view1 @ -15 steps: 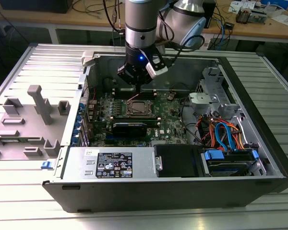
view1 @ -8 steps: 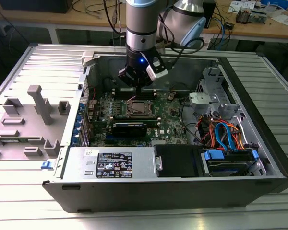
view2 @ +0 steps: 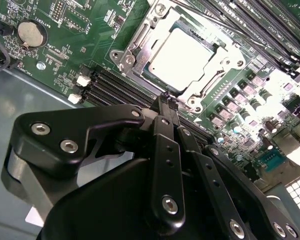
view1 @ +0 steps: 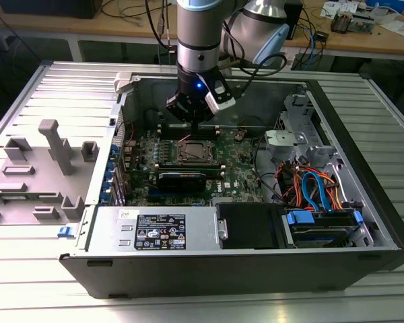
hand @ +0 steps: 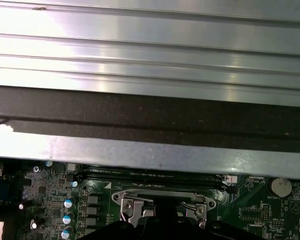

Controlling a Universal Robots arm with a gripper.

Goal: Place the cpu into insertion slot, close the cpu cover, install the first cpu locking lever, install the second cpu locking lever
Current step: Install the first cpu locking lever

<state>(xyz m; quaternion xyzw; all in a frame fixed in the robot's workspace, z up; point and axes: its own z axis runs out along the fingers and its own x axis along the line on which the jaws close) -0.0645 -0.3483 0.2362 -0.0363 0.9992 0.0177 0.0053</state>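
The cpu (view2: 185, 52) lies flat in the insertion slot (view1: 192, 152), its silver top facing up. The silvery cpu cover (view2: 136, 54) is down around it, framing the chip. My gripper (view2: 169, 99) hangs just over the slot's edge, its black fingers (view2: 165, 130) pressed together. The tips sit at a thin wire lever beside the cover's corner, but they do not pinch it. In the exterior view the gripper (view1: 192, 124) stands upright above the slot inside the open computer case. The first wrist view catches the slot's metal frame (hand: 162, 198).
Long black memory slots (view2: 115, 86) run beside the socket, and a coin battery (view2: 30, 32) sits near them. A black card (view1: 182, 180), the power supply (view1: 158, 230) and a drive bay with blue cables (view1: 316, 195) fill the case. Grey fixtures (view1: 54, 145) stand at the exterior view's left.
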